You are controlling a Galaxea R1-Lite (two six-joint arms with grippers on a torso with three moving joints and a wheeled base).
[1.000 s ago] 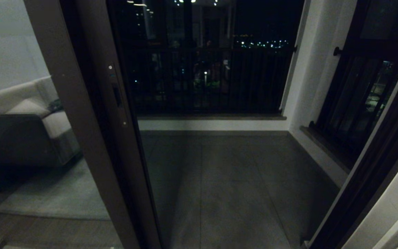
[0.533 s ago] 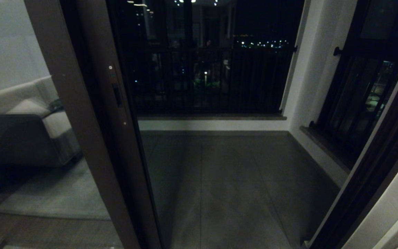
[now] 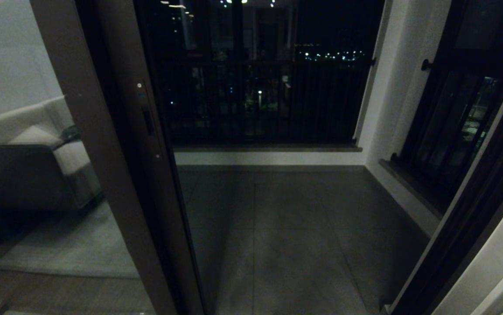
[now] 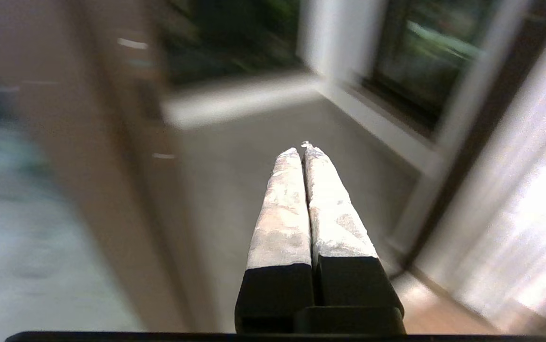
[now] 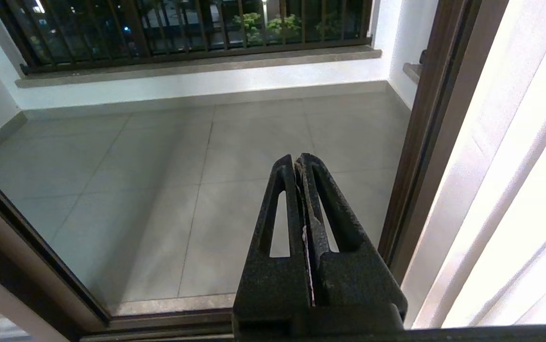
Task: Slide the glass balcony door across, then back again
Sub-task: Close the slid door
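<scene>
- My left gripper (image 4: 303,148): both pale, scuffed fingers (image 4: 282,209) pressed flat together, nothing btwn them, holding nothing. It hangs in the doorway opening w/ the door stile on one side, not touching it. Surroundings in the left wrist view are blurred.
- My right gripper (image 5: 298,161): black slotted fingers (image 5: 280,209) also pinched together, empty. It hangs over the threshold (image 5: 173,304), just inside the doorway. Neither arm shows in the head view.
- The glass balcony door (image 3: 146,183): dark brown stile standing at the doorway's left side, leaving the opening to its right clear thru to the balcony. Its slim recessed handle (image 3: 148,121) sits on the stile, upper half; a small pale screw dot above and another below it.
- Left of that stile: another brown-framed pane (image 3: 89,131), its glass showing a pale sofa (image 3: 46,144) and a grey rug (image 3: 72,249).
- Right of the door, across the opening: the dark door-frame jamb (image 3: 466,218) w/ white wall beside it.
- Beyond the door: grey tiled balcony floor (image 3: 286,227), reaching to a low white wall (image 3: 269,158).
- Above that wall: black railing bars (image 3: 260,100), night sky and small city lights behind.
- Far right of the door, on the balcony's side wall: a black-barred window (image 3: 457,122).
</scene>
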